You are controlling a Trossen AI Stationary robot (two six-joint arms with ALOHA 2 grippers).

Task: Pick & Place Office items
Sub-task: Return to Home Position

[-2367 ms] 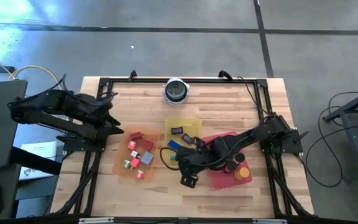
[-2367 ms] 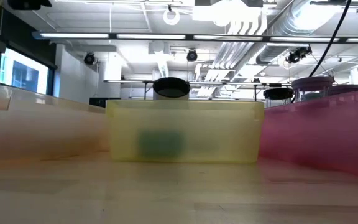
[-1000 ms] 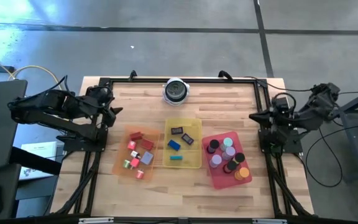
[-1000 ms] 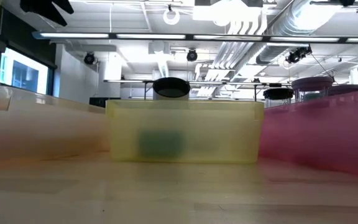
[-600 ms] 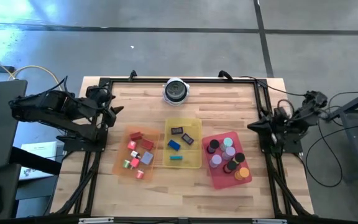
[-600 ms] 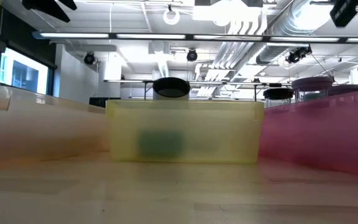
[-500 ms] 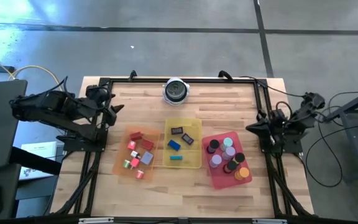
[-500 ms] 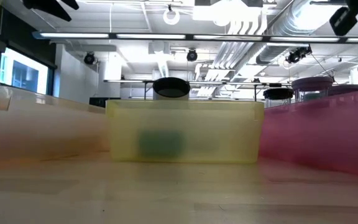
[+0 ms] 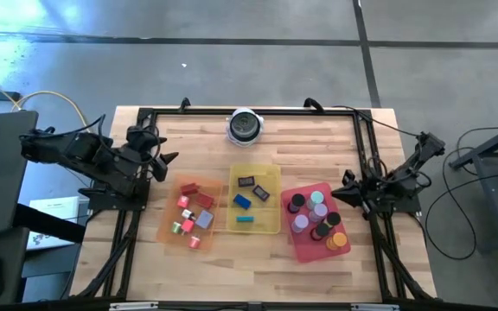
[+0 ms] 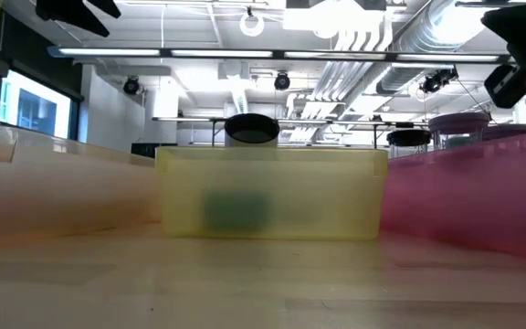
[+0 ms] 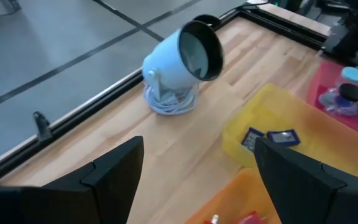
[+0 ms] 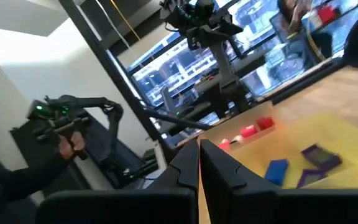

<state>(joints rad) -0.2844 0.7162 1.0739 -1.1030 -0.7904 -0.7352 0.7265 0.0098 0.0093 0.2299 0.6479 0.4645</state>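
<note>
High view: all office items visible lie sorted in three trays at the table [image 9: 206, 147] centre. Red, pink and grey bits [image 9: 190, 210] are in the orange tray [image 9: 167, 226], blocks [image 9: 247, 197] are in the yellow tray [image 9: 268, 221], and lidded jars are in the red tray [image 9: 305, 246]. No item lies loose on the wood.

The left gripper [image 9: 158, 160] hangs at the table's left edge, just beside the orange tray's far corner. Its fingers [image 11: 114, 171] are spread wide and hold nothing. The right gripper [image 9: 346, 188] hangs at the right edge, just beside the red tray. Its fingers [image 12: 188, 163] are pressed together and empty.

Hazards, as a judgement:
- A low swing by the right gripper can clip the red tray wall or topple the standing jars.
- The left gripper's wide fingers can hook the orange tray rim and drag it.
- A sweep toward the far edge can strike the round silver-and-black object [image 9: 245, 126].
</note>
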